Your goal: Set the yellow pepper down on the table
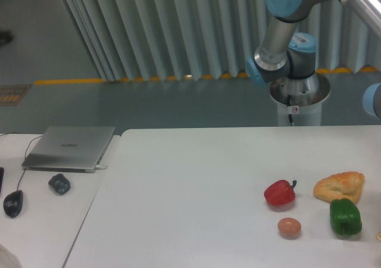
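Observation:
The yellow pepper does not show in this view; it is hidden or out of frame. The white table (196, 178) fills the lower right of the view. The robot arm (286, 41) rises behind the table's far edge and leaves the frame at the upper right. The gripper is out of view. On the table's right side lie a red pepper (280, 193), a green pepper (346, 217), a tan-orange bread piece (340, 186) and a small brownish egg-like object (289, 226).
A smaller white desk (41, 220) stands to the left with a closed laptop (70, 147), a dark mouse (13, 203) and a small dark object (59, 184). The arm's base pedestal (299, 104) stands behind the table.

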You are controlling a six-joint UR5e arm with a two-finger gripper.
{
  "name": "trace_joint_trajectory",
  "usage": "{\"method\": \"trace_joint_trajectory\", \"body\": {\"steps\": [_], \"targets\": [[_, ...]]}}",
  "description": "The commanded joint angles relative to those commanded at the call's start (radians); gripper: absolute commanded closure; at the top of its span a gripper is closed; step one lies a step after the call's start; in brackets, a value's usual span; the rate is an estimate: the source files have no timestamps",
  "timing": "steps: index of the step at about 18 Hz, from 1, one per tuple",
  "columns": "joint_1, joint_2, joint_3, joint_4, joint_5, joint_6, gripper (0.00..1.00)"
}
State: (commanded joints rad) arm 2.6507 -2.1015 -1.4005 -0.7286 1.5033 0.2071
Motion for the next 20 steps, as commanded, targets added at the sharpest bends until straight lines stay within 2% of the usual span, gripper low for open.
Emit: {"method": "trace_joint_trajectory", "body": {"steps": [3,9,12,15,20], "targets": [[0.000,-0.026,0.002,0.002,0.002,-0.027,0.00],[-0.005,-0.041,0.011,0.002,0.000,-0.081,0.00],[-0.003,-0.055,0.025,0.002,-0.003,-0.139,0.00],[-0.003,-0.077,0.064,0.002,0.000,-0.201,0.00],[-0.002,-0.087,0.081,0.006,0.000,-0.187,0.00]]}}
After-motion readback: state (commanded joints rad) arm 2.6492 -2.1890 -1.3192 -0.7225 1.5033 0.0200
